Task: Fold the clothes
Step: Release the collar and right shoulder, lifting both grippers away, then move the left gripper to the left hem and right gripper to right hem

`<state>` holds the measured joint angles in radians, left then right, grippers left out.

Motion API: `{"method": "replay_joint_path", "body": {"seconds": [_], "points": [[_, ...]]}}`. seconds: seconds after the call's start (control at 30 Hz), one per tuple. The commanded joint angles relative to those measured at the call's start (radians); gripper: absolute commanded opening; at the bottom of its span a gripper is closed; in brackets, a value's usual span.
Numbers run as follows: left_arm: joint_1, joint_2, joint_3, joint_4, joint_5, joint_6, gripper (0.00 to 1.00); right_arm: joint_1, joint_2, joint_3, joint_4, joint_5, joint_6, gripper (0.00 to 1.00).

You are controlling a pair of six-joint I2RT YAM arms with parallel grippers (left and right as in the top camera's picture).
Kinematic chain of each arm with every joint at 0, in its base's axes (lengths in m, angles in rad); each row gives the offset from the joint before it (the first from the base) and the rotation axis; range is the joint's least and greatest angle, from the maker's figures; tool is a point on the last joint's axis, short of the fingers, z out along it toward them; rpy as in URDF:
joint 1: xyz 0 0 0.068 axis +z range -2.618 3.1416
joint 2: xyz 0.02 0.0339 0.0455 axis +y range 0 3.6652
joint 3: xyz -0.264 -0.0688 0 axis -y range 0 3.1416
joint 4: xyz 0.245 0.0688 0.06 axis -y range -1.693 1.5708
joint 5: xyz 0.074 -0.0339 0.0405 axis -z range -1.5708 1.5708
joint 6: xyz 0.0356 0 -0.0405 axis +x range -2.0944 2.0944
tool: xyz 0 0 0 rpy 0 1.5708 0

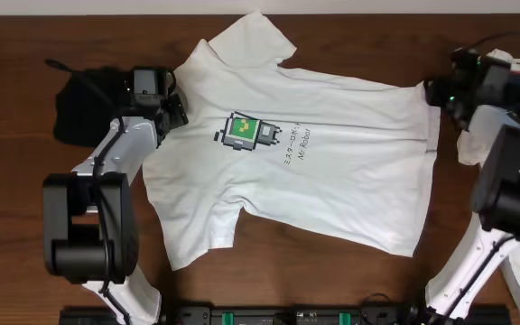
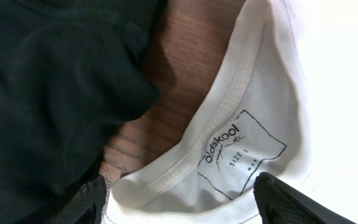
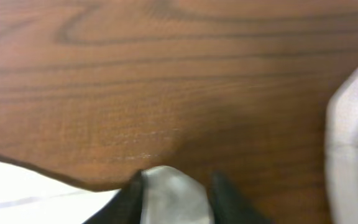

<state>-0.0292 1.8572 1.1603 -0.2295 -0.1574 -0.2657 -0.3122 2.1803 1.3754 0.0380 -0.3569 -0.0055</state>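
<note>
A white T-shirt [image 1: 332,171] with a pixel graphic lies spread flat on the wooden table, collar to the left and hem to the right. My left gripper [image 1: 171,108] is open at the collar. In the left wrist view its two fingers [image 2: 182,208] straddle the collar band [image 2: 229,106] near the printed size label. My right gripper [image 1: 433,93] is at the shirt's far hem corner. In the right wrist view its fingers [image 3: 176,199] are partly open around a fold of the white fabric [image 3: 173,186].
A black garment [image 1: 84,104] lies bunched left of the collar, close to my left gripper, and fills the left of the left wrist view [image 2: 42,93]. More white cloth [image 1: 472,144] lies at the right edge by the right arm [image 3: 353,137].
</note>
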Motion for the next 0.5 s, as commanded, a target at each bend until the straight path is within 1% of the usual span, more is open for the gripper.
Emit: {"method": "replay_joint_path", "body": {"seconds": [0.0,0.03,0.17,0.23,0.3,0.33,0.37,0.4,0.43,0.47], "points": [[-0.006,-0.109,-0.005,-0.018,-0.008,-0.011,0.78,-0.026,-0.161,0.019,-0.033,0.002,0.005,0.47],[-0.007,-0.133,-0.005,-0.033,-0.008,-0.02,0.78,-0.031,-0.197,0.019,-0.064,0.002,0.005,0.48],[-0.017,-0.251,-0.005,-0.158,-0.008,-0.098,0.79,-0.041,-0.341,0.019,-0.273,0.001,0.01,0.49],[-0.018,-0.303,-0.005,-0.24,-0.008,-0.164,0.8,-0.041,-0.401,0.019,-0.404,0.001,0.013,0.49],[-0.018,-0.349,-0.005,-0.327,-0.008,-0.226,0.8,-0.04,-0.445,0.019,-0.533,-0.026,0.013,0.47],[-0.018,-0.373,-0.005,-0.37,-0.008,-0.254,0.8,-0.039,-0.463,0.019,-0.608,-0.049,0.013,0.39],[-0.018,-0.391,-0.005,-0.408,-0.008,-0.277,0.8,-0.037,-0.477,0.019,-0.683,-0.078,0.013,0.28],[-0.018,-0.41,-0.005,-0.447,-0.007,-0.299,0.8,-0.034,-0.485,0.019,-0.744,-0.106,0.013,0.21],[-0.018,-0.427,-0.005,-0.485,-0.005,-0.319,0.8,-0.028,-0.488,0.019,-0.821,-0.139,0.012,0.17],[-0.018,-0.442,-0.005,-0.52,0.014,-0.326,0.8,-0.019,-0.487,0.018,-0.885,-0.152,0.012,0.16]]}}
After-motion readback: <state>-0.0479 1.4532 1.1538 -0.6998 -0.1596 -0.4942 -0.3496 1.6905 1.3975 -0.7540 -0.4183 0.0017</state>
